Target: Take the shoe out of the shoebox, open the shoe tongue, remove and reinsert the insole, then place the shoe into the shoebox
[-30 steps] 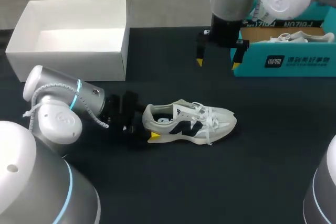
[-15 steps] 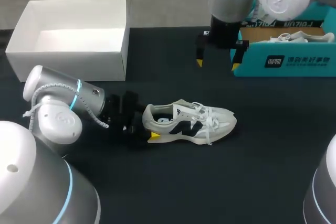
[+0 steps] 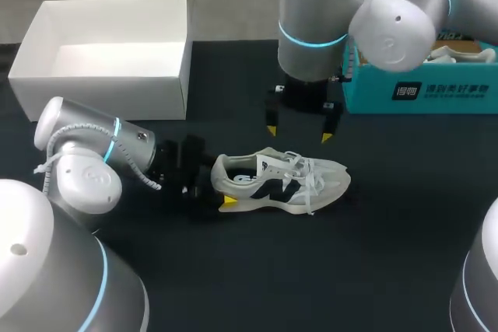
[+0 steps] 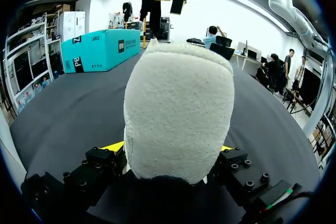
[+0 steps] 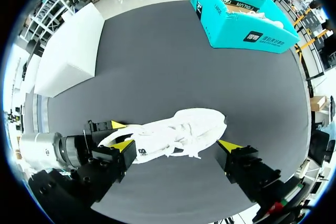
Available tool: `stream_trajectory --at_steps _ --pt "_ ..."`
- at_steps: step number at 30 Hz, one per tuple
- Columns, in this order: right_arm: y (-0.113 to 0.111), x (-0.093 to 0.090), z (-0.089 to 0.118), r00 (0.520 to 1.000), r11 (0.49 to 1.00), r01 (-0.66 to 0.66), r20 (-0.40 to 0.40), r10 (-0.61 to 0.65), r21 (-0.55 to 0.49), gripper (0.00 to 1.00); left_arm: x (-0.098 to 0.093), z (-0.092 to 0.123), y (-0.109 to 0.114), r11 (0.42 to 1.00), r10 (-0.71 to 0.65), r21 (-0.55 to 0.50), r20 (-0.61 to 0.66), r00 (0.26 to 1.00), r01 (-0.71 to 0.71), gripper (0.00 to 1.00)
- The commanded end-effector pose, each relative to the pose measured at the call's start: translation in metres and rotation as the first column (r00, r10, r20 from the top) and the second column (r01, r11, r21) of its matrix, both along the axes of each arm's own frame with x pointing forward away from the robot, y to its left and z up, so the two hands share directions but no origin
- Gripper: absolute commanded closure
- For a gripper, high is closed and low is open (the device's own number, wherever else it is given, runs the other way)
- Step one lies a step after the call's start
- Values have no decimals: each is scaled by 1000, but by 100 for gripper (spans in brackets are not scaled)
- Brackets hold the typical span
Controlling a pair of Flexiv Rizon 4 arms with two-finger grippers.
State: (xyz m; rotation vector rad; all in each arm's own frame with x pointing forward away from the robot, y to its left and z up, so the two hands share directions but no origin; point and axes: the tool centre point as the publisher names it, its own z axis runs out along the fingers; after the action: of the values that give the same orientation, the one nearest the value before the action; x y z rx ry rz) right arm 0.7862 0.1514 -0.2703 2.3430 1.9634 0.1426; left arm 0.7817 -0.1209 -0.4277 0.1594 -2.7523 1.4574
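A white sneaker (image 3: 282, 179) with a dark side mark stands upright on the dark table, toe to the right. My left gripper (image 3: 212, 186) lies low behind it, one finger on each side of the heel (image 4: 178, 124), shut on it. My right gripper (image 3: 298, 131) hangs open just above and behind the laces, yellow tips pointing down. In the right wrist view the sneaker (image 5: 178, 131) lies between and below that gripper's (image 5: 176, 145) spread fingers, apart from them. The teal shoebox (image 3: 420, 89) stands at the back right.
A second white shoe (image 3: 459, 54) lies in the teal shoebox (image 5: 236, 22). An open white box (image 3: 109, 56) stands at the back left. Bare dark table (image 3: 327, 270) stretches in front of the sneaker.
My right arm has swung from beside the teal shoebox toward the front left and now hangs over the sneaker, fingers still spread. The left gripper and sneaker have not moved.
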Motion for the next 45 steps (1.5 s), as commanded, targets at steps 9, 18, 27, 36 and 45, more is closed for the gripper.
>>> stream_trajectory --at_steps 9,18,27,36,45 --pt "54 -33 -13 997 997 74 4 -74 -30 0 0 -2 -2 1000 1 3 1 1000 -1 100" --pt "73 -41 -32 998 991 55 -17 -58 -122 0 0 -2 -2 1000 1 3 1 1000 -1 100" --pt "66 -36 -52 997 981 69 -33 -76 -180 0 0 -2 -2 1000 1 3 1 1000 -1 100" --pt "55 -29 -71 987 958 102 -89 -130 -267 0 0 -2 -2 1000 1 3 1 1000 -1 100" --pt "37 -25 -77 979 952 134 -112 -170 -276 0 0 -2 -2 1000 1 3 1 1000 -1 100"
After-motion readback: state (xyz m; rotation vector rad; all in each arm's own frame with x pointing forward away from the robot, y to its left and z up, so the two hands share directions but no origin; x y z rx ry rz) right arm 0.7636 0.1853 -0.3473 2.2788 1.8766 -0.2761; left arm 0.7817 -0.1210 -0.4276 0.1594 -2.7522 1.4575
